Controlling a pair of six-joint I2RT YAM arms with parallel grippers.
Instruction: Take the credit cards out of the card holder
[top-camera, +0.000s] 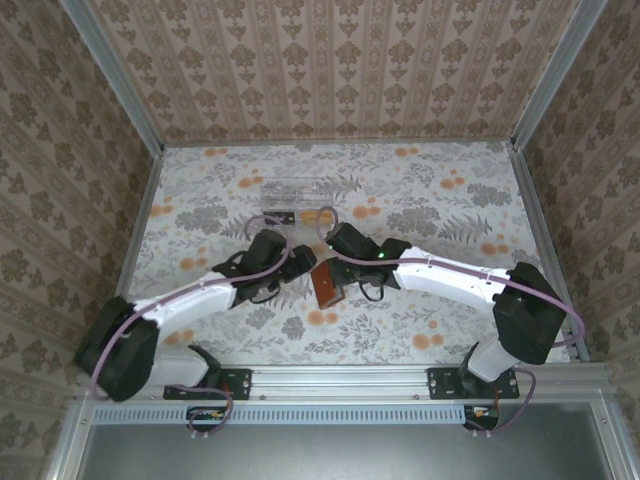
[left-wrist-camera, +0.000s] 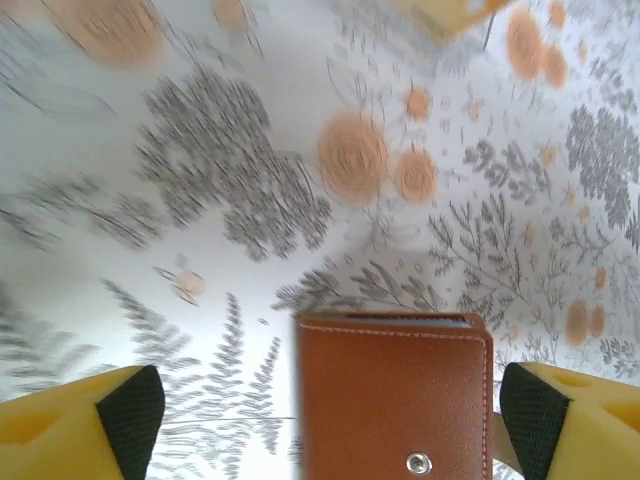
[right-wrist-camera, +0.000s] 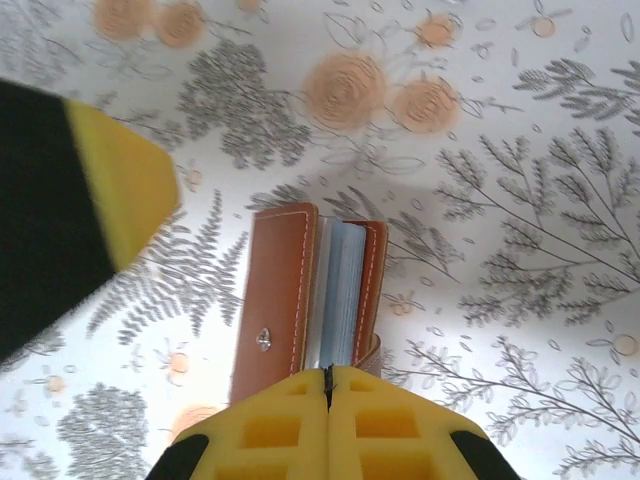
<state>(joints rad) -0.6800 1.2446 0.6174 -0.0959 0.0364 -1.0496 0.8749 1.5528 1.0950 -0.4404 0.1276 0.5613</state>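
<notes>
One card holder (left-wrist-camera: 392, 395) | left gripper (left-wrist-camera: 330, 410) agape | right gripper (right-wrist-camera: 328, 385) pinching it | right wrist: blue-grey inside

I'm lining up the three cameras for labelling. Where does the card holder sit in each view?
Top external: card holder just below picture centre.
Left wrist: card holder at bottom centre, cut by the lower edge.
Right wrist: card holder just left of centre, above the right gripper.
Shared landmark: its metal snap, in both wrist views.
</notes>
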